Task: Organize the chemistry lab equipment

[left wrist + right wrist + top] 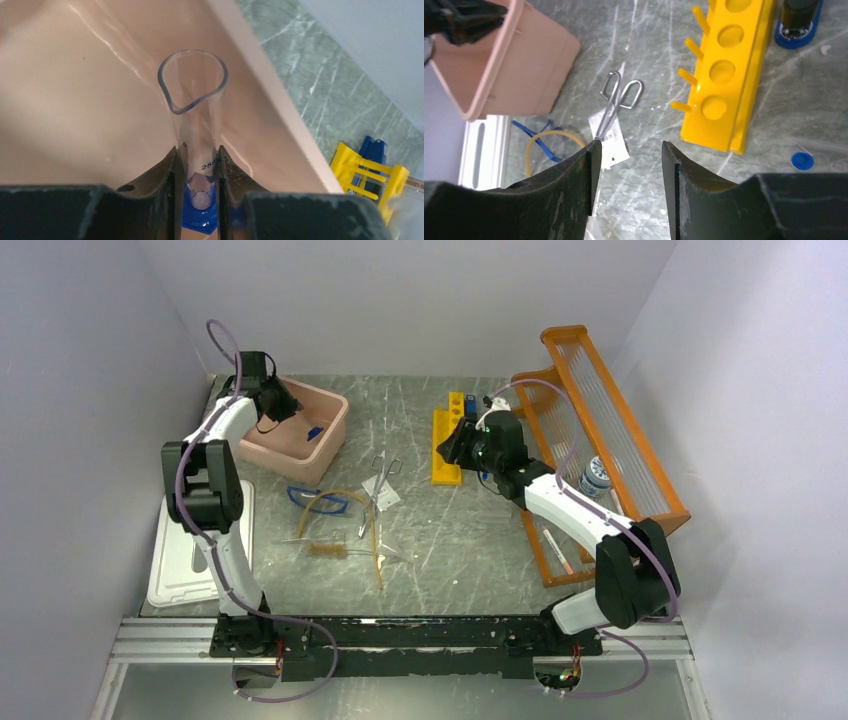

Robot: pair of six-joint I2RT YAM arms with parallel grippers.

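Left wrist view showed the left tool point(199, 160) clamped on a clear graduated cylinder point(195, 100) inside the pink tub point(75, 100); best lowered to its bottom before releasing. The right tool point(630, 150) stood apart, empty.

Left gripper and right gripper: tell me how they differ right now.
The left gripper is shut on a clear measuring cylinder; the right gripper is open and holds nothing. The left gripper hangs over the pink tub; the right gripper hangs over the table near the scissors. Both are black.
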